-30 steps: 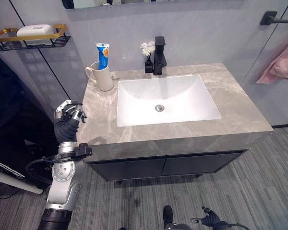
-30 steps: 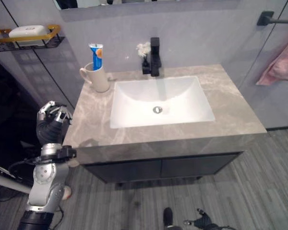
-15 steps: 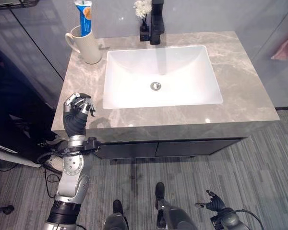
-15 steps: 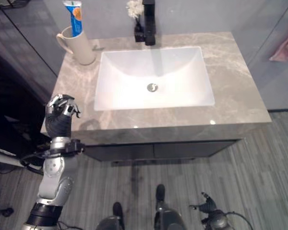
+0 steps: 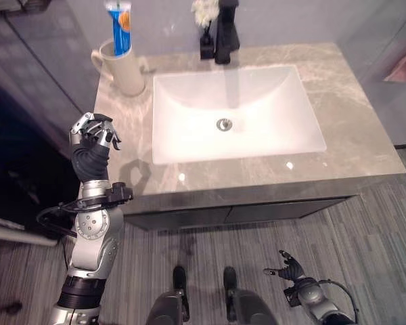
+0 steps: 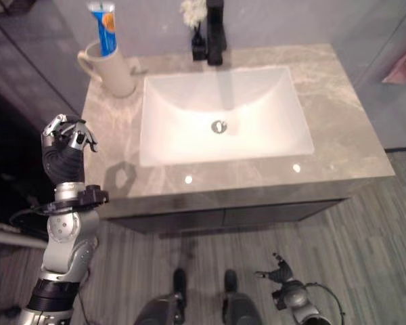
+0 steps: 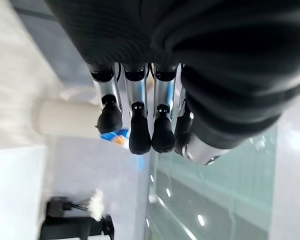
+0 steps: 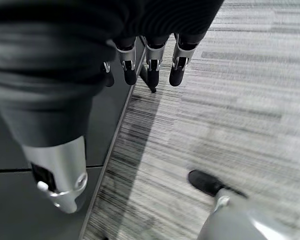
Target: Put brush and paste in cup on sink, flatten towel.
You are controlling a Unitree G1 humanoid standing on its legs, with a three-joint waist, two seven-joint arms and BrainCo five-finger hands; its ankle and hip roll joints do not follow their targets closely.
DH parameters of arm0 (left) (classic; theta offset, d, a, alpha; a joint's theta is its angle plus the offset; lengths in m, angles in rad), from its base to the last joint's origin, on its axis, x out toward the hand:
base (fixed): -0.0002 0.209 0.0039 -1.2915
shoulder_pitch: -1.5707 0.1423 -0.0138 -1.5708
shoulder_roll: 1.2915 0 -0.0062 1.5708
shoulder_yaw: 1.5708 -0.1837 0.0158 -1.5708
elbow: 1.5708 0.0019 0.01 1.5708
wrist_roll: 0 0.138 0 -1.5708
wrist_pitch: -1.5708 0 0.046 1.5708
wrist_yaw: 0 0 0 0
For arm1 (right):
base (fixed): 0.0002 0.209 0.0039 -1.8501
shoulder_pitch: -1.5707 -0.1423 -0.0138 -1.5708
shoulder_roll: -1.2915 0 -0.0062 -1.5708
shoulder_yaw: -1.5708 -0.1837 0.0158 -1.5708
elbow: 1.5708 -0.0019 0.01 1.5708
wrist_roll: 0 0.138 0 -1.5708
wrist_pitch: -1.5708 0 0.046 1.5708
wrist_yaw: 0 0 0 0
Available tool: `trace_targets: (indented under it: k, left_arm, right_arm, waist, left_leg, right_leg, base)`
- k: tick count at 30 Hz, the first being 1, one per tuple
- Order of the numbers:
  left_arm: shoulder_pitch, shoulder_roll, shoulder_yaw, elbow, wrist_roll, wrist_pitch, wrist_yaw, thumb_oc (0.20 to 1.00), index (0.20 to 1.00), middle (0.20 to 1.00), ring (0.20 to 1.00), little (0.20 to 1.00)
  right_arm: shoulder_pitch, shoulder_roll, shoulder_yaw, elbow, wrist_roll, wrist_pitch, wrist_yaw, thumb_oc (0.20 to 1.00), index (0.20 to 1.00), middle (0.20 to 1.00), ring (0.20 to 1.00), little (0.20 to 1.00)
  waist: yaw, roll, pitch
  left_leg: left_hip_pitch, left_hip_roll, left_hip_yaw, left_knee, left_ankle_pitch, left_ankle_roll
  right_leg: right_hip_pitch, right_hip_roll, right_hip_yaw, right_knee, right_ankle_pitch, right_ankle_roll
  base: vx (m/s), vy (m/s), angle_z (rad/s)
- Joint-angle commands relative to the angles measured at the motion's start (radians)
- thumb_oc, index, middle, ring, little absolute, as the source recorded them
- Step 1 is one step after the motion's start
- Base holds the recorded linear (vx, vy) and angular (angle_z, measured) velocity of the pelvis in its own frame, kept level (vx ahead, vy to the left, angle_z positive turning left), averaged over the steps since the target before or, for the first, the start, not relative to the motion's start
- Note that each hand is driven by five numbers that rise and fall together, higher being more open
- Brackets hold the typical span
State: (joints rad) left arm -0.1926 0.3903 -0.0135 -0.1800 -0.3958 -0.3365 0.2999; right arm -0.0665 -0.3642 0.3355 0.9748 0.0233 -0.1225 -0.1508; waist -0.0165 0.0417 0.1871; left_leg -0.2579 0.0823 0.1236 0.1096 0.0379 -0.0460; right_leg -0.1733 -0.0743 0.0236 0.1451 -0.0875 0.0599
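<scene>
A cream cup (image 5: 127, 73) stands on the grey marble counter (image 5: 352, 135) at its back left corner, with a blue toothpaste tube (image 5: 122, 26) upright inside it. My left hand (image 5: 91, 137) is raised just off the counter's left edge, in front of the cup, fingers curled and holding nothing. From the left wrist, the cup (image 7: 65, 118) and paste (image 7: 118, 136) show past the curled fingers (image 7: 140, 135). My right hand (image 5: 289, 267) hangs low near the floor, fingers relaxed and empty. A pink towel (image 5: 402, 68) hangs at the far right edge.
A white basin (image 5: 237, 115) is set in the middle of the counter. Behind it stand a black faucet (image 5: 224, 30) and a small vase of white flowers (image 5: 204, 13). Dark cabinet doors (image 5: 243, 211) run below, over striped grey flooring (image 8: 230, 110).
The camera has tilted down, so the whole scene shifted. My left hand has lowered a little and drawn away from the counter's edge, still curled.
</scene>
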Motion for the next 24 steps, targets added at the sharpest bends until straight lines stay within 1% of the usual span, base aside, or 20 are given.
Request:
trace_targets:
  k: [1, 4, 6, 8, 10, 11, 12, 13, 14, 15, 16, 17, 18, 19, 21, 22, 23, 24]
  left_arm:
    - [0.065, 0.074, 0.054, -0.09, 0.039, -0.073, 0.012, 0.2, 0.2, 0.2, 0.2, 0.2]
    - [0.085, 0.095, 0.07, -0.1, 0.04, -0.076, 0.004, 0.2, 0.2, 0.2, 0.2, 0.2]
    - [0.093, 0.111, 0.075, -0.106, 0.044, -0.074, -0.006, 0.2, 0.2, 0.2, 0.2, 0.2]
    - [0.097, 0.123, 0.075, -0.109, 0.045, -0.07, -0.013, 0.2, 0.2, 0.2, 0.2, 0.2]
    - [0.096, 0.13, 0.072, -0.114, 0.034, -0.07, -0.024, 0.2, 0.2, 0.2, 0.2, 0.2]
    - [0.096, 0.137, 0.07, -0.112, 0.038, -0.068, -0.028, 0.2, 0.2, 0.2, 0.2, 0.2]
    - [0.095, 0.137, 0.071, -0.112, 0.038, -0.068, -0.028, 0.2, 0.2, 0.2, 0.2, 0.2]
    - [0.106, 0.142, 0.069, -0.119, 0.042, -0.062, -0.046, 0.2, 0.2, 0.2, 0.2, 0.2]
    - [0.102, 0.136, 0.066, -0.118, 0.033, -0.064, -0.054, 0.2, 0.2, 0.2, 0.2, 0.2]
    - [0.103, 0.131, 0.066, -0.12, 0.031, -0.062, -0.06, 0.2, 0.2, 0.2, 0.2, 0.2]
    - [0.112, 0.128, 0.07, -0.126, 0.027, -0.06, -0.066, 0.2, 0.2, 0.2, 0.2, 0.2]
    - [0.118, 0.125, 0.065, -0.127, 0.021, -0.06, -0.073, 0.2, 0.2, 0.2, 0.2, 0.2]
    - [0.117, 0.12, 0.056, -0.124, 0.011, -0.061, -0.075, 0.2, 0.2, 0.2, 0.2, 0.2]
    - [0.114, 0.119, 0.051, -0.119, 0.005, -0.062, -0.078, 0.2, 0.2, 0.2, 0.2, 0.2]
    - [0.113, 0.118, 0.038, -0.113, -0.003, -0.059, -0.086, 0.2, 0.2, 0.2, 0.2, 0.2]
    - [0.107, 0.115, 0.022, -0.107, -0.006, -0.056, -0.09, 0.2, 0.2, 0.2, 0.2, 0.2]
    - [0.105, 0.111, 0.008, -0.107, -0.013, -0.055, -0.095, 0.2, 0.2, 0.2, 0.2, 0.2]
    - [0.106, 0.11, -0.004, -0.104, -0.016, -0.053, -0.1, 0.2, 0.2, 0.2, 0.2, 0.2]
  right_arm:
    - [0.035, 0.022, 0.018, -0.029, -0.021, -0.015, 0.0, 1.0, 1.0, 1.0, 1.0, 1.0]
    - [0.039, 0.031, 0.008, -0.035, -0.022, -0.014, 0.006, 1.0, 1.0, 1.0, 1.0, 1.0]
    - [0.043, 0.034, -0.003, -0.05, -0.02, -0.016, 0.011, 1.0, 1.0, 1.0, 1.0, 1.0]
    - [0.046, 0.039, -0.011, -0.053, -0.014, -0.017, 0.012, 1.0, 1.0, 1.0, 1.0, 1.0]
    - [0.042, 0.042, -0.01, -0.068, -0.009, -0.017, 0.014, 1.0, 1.0, 1.0, 1.0, 1.0]
    - [0.038, 0.044, -0.01, -0.072, -0.005, -0.018, 0.014, 1.0, 1.0, 1.0, 1.0, 1.0]
    - [0.038, 0.044, -0.01, -0.072, -0.005, -0.018, 0.014, 1.0, 1.0, 1.0, 1.0, 1.0]
    - [0.041, 0.045, -0.01, -0.097, 0.008, -0.026, 0.02, 1.0, 1.0, 1.0, 1.0, 1.0]
    - [0.043, 0.041, -0.012, -0.104, 0.016, -0.032, 0.021, 1.0, 1.0, 1.0, 1.0, 1.0]
    - [0.042, 0.039, -0.012, -0.109, 0.017, -0.031, 0.019, 1.0, 1.0, 1.0, 1.0, 1.0]
    - [0.043, 0.038, -0.012, -0.122, 0.017, -0.031, 0.022, 1.0, 1.0, 1.0, 1.0, 1.0]
    - [0.044, 0.038, -0.012, -0.128, 0.017, -0.033, 0.023, 1.0, 1.0, 1.0, 1.0, 1.0]
    - [0.043, 0.037, -0.015, -0.131, 0.017, -0.034, 0.021, 1.0, 1.0, 1.0, 1.0, 1.0]
    - [0.041, 0.035, -0.016, -0.133, 0.018, -0.035, 0.021, 1.0, 1.0, 1.0, 1.0, 1.0]
    - [0.04, 0.028, -0.016, -0.143, 0.018, -0.036, 0.022, 1.0, 1.0, 1.0, 1.0, 1.0]
    - [0.037, 0.025, -0.016, -0.142, 0.016, -0.035, 0.02, 1.0, 1.0, 1.0, 1.0, 1.0]
    - [0.04, 0.021, -0.019, -0.151, 0.014, -0.033, 0.02, 1.0, 1.0, 1.0, 1.0, 1.0]
    - [0.047, 0.015, -0.022, -0.16, 0.011, -0.033, 0.021, 1.0, 1.0, 1.0, 1.0, 1.0]
  waist:
    - [-0.001, -0.068, -0.099]
    - [0.001, -0.074, -0.113]
    - [-0.002, -0.075, -0.124]
    - [-0.005, -0.069, -0.126]
    - [-0.01, -0.06, -0.113]
    - [-0.012, -0.051, -0.105]
    - [-0.012, -0.052, -0.103]
    - [-0.027, -0.038, -0.099]
    - [-0.039, -0.029, -0.096]
    - [-0.037, -0.024, -0.089]
    - [-0.04, -0.018, -0.086]
    - [-0.049, -0.013, -0.083]
    - [-0.06, -0.012, -0.075]
    - [-0.07, -0.018, -0.069]
    - [-0.076, -0.024, -0.058]
    - [-0.079, -0.03, -0.052]
    - [-0.083, -0.032, -0.05]
    - [-0.089, -0.041, -0.049]
  left_leg:
    - [-0.058, -0.055, 0.037, 0.099, -0.045, 0.012]
    - [-0.049, -0.074, 0.053, 0.097, -0.069, 0.032]
    - [-0.027, -0.095, 0.053, 0.085, -0.082, 0.046]
    - [0.008, -0.118, 0.047, 0.058, -0.086, 0.06]
    - [0.045, -0.134, 0.042, 0.024, -0.083, 0.073]
    - [0.061, -0.139, 0.042, 0.009, -0.082, 0.081]
    - [0.063, -0.14, 0.042, 0.007, -0.081, 0.082]
    - [0.1, -0.152, 0.02, -0.015, -0.086, 0.086]
    - [0.123, -0.153, 0.004, -0.03, -0.086, 0.087]
    - [0.144, -0.153, 0.009, -0.043, -0.088, 0.088]
    - [0.16, -0.148, 0.009, -0.052, -0.093, 0.084]
    - [0.174, -0.142, 0.002, -0.063, -0.096, 0.079]
    - [0.184, -0.143, -0.01, -0.061, -0.1, 0.076]
    - [0.195, -0.149, -0.022, -0.059, -0.104, 0.072]
    - [0.214, -0.149, -0.042, -0.052, -0.122, 0.063]
    - [0.22, -0.15, -0.059, -0.043, -0.132, 0.059]
    - [0.224, -0.152, -0.075, -0.027, -0.144, 0.056]
    - [0.23, -0.159, -0.088, -0.017, -0.154, 0.055]
  right_leg:
    - [0.174, -0.091, -0.026, -0.102, 0.038, 0.079]
    - [0.15, -0.116, -0.015, -0.068, 0.085, 0.102]
    - [0.137, -0.135, -0.009, -0.029, 0.125, 0.113]
    - [0.118, -0.146, -0.006, 0.033, 0.164, 0.111]
    - [0.07, -0.15, -0.012, 0.125, 0.219, 0.1]
    - [0.051, -0.14, -0.023, 0.167, 0.218, 0.091]
    - [0.049, -0.141, -0.022, 0.173, 0.215, 0.091]
    - [0.009, -0.076, 0.004, 0.227, 0.17, 0.077]
    - [-0.035, -0.025, 0.022, 0.242, 0.13, 0.063]
    - [-0.064, -0.038, -0.021, 0.227, 0.11, 0.057]
    - [-0.077, -0.056, -0.051, 0.196, 0.107, 0.056]
    - [-0.098, -0.058, -0.056, 0.157, 0.11, 0.058]
    - [-0.117, -0.055, -0.041, 0.121, 0.125, 0.065]
    - [-0.145, -0.058, -0.009, 0.06, 0.154, 0.079]
    - [-0.148, -0.082, 0.014, -0.019, 0.202, 0.098]
    - [-0.164, -0.098, 0.038, -0.051, 0.238, 0.11]
    - [-0.164, -0.108, 0.046, -0.062, 0.254, 0.117]
    - [-0.165, -0.102, 0.065, -0.05, 0.26, 0.121]
  base:
    - [0.11, 0.205, -0.3]
    - [0.09, 0.205, -0.18]
    - [0.11, 0.222, 0.0]
    - [0.09, 0.242, 0.1]
    - [0.05, 0.242, 0.04]
    - [0.01, 0.175, 0.02]
    - [0.09, 0.225, 0.06]
    - [0.14, 0.205, -0.06]
    - [0.19, 0.271, 0.05]
    - [0.15, 0.148, 0.12]
    - [0.14, 0.064, 0.22]
    - [0.13, -0.007, 0.1]
    - [0.15, -0.049, 0.01]
    - [0.18, -0.065, 0.16]
    - [0.18, -0.105, 0.42]
    - [0.15, -0.132, 0.56]
    - [0.14, -0.129, 0.61]
    - [0.13, -0.105, 0.64]
